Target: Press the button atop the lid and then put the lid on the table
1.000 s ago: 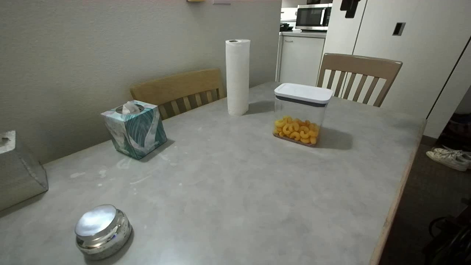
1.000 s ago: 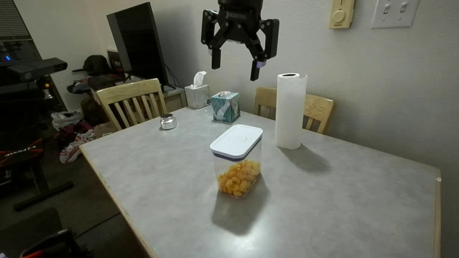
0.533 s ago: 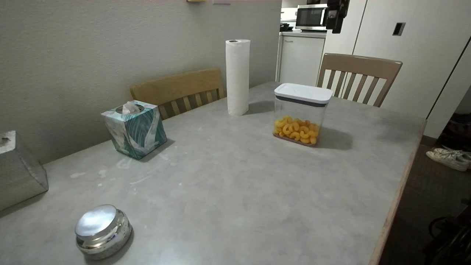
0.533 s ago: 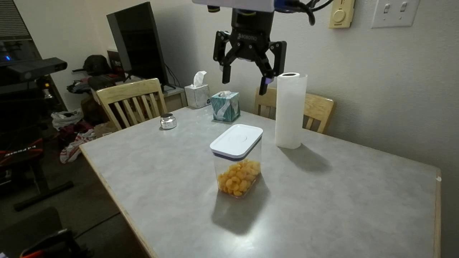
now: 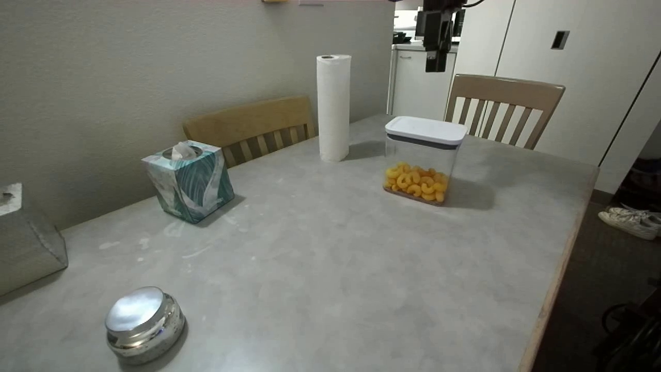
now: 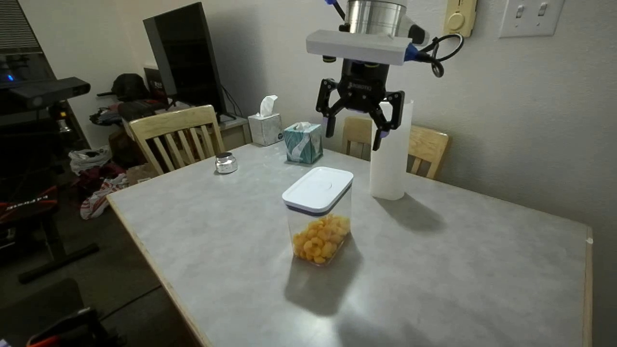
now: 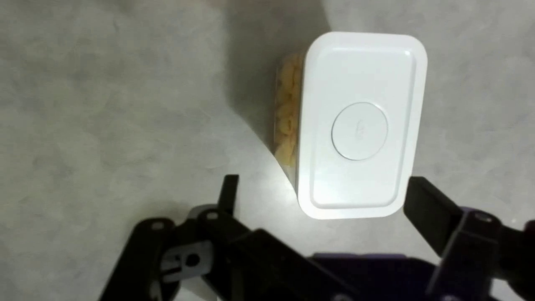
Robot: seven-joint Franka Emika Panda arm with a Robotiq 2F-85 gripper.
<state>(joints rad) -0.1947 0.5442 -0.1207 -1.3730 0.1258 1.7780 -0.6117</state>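
Hand [image 6: 353, 137] lower than before — spread wide; hangs above table [image 6: 482, 270], apart from lid [image 6: 312, 193] and its button [image 7: 359, 131].

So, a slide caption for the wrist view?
Open gripper; white lid with a round button tops a container of orange snacks.

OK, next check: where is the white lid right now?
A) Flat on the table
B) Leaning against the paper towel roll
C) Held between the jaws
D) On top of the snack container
D: in both exterior views the white lid sits on the clear container of orange snacks, with the open jaws apart from it.
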